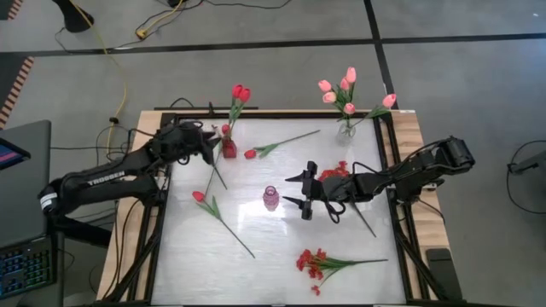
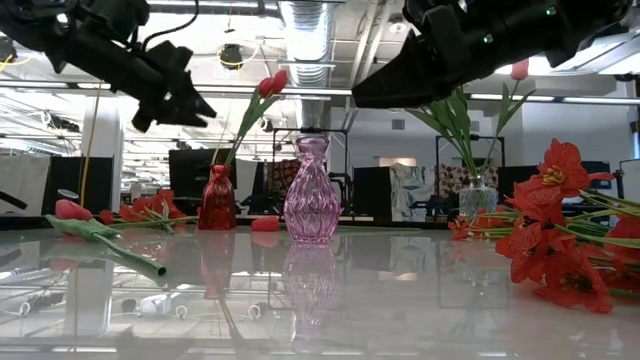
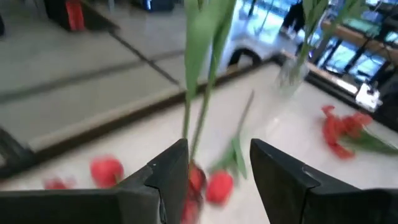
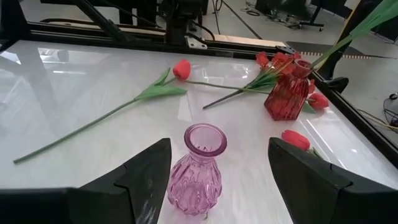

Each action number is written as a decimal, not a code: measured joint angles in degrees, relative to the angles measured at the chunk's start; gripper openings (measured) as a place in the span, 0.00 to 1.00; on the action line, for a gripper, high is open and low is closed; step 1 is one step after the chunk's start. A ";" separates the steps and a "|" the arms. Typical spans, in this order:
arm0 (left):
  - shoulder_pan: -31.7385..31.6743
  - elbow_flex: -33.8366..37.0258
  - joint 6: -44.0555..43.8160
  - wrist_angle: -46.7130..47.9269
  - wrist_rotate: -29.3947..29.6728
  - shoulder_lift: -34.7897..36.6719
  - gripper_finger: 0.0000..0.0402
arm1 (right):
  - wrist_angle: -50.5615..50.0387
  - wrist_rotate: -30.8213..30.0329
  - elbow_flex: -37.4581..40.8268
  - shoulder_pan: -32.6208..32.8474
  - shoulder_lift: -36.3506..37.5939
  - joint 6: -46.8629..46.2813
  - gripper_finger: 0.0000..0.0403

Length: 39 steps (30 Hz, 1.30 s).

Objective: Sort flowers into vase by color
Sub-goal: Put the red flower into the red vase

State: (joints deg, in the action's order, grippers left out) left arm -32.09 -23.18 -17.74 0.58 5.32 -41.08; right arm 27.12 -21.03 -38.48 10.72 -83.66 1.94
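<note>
Your left gripper (image 1: pixel 215 147) sits just beside the red vase (image 1: pixel 229 148) at the table's far left; its fingers (image 3: pixel 171 171) stand parted, with the green stems rising between them, and whether a finger touches a stem cannot be told.

Your right gripper (image 1: pixel 300 194) hovers near mid-table, fingers (image 4: pixel 149 171) spread wide and holding nothing, with the pink vase (image 4: pixel 198 169) standing free between them and a little ahead.

Items on your table (image 1: pixel 281 247), a white glossy top in a dark frame:
- Red vase: upright, two red tulips (image 1: pixel 241 93) standing in it on leaning stems.
- Clear vase (image 1: pixel 345 130): upright at the far right, holding the pink tulips (image 1: pixel 345 89).
- Pink vase: upright, mid-table.
- Loose red tulip (image 1: pixel 250 154): lying just right of the red vase, stem pointing right.
- Second loose red tulip (image 1: pixel 199 196): lying left of the pink vase, stem running toward the near edge.
- Red bunch (image 1: pixel 310 263): lying near the front edge, stems pointing right.
- Another red bunch (image 1: pixel 339 170): partly hidden under your right arm.

Room: grey floor with cables (image 1: pixel 119 77), a laptop (image 1: pixel 21 213) at the left, office furniture and screens visible behind the table in the low view.
</note>
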 joint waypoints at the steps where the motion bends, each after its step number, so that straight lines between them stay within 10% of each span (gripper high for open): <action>1: 0.64 0.00 -1.49 1.84 0.02 0.00 0.40 | -0.15 0.01 0.00 0.00 0.00 0.00 0.73; 27: 41.57 -13.88 -36.56 32.64 9.84 -7.62 0.40 | -0.14 0.00 -0.02 0.00 0.00 0.00 0.73; 39: 49.35 -13.88 -21.97 25.60 1.95 -21.47 0.40 | -0.16 0.00 0.00 0.00 0.00 0.00 0.73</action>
State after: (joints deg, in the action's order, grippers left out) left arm 17.26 -37.06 -39.72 26.19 7.27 -62.56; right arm 26.96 -21.03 -38.48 10.72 -83.66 1.93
